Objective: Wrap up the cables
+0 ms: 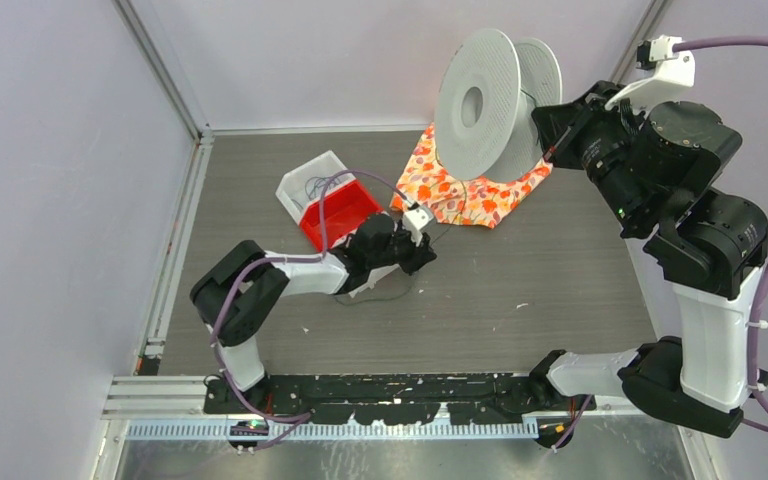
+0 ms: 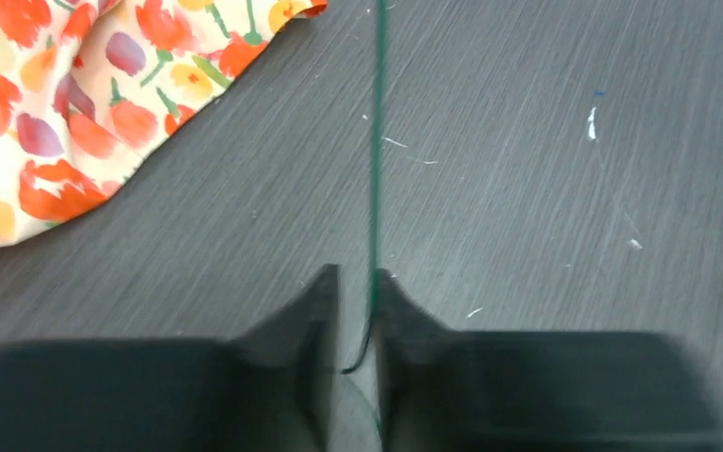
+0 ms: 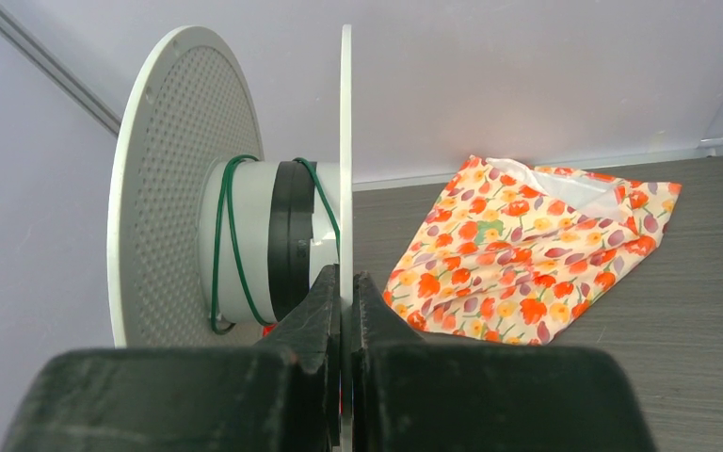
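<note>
A thin dark green cable runs straight across the table and passes between my left gripper's fingers, lying against the right one. The jaws stand a narrow gap apart, wider than the cable, so the gripper is open. From above, the left gripper is low over the table's middle, with loose cable trailing beneath it. My right gripper is shut on the thin rim of a white spool, held up on edge at the back. A few turns of green cable circle the spool's hub.
A floral orange cloth lies under and in front of the spool, and its edge shows in the left wrist view. A red bin and a white bin sit behind the left arm. Walls close in three sides.
</note>
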Robot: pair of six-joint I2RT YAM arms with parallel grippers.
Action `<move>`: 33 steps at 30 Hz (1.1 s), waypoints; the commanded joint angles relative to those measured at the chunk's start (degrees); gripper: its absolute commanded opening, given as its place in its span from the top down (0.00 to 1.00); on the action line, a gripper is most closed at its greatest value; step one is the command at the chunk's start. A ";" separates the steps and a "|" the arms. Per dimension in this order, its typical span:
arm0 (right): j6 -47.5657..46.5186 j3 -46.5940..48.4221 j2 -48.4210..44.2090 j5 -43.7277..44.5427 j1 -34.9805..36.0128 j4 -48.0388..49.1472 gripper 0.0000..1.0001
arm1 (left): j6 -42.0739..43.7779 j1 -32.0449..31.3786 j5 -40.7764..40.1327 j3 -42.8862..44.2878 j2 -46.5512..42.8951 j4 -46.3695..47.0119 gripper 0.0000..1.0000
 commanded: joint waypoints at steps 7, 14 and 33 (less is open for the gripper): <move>-4.26 -2.08 1.44 13.52 -0.02 5.90 1.00 | -14.54 -0.20 9.44 11.62 -18.42 -34.60 1.00; -0.82 -3.35 7.95 9.01 -9.05 4.82 1.00 | -11.94 -3.60 24.29 26.11 -25.72 -73.43 1.00; 1.04 -16.43 20.31 -1.36 -18.64 3.88 1.00 | 3.94 -3.92 30.92 68.30 -22.05 -92.06 1.00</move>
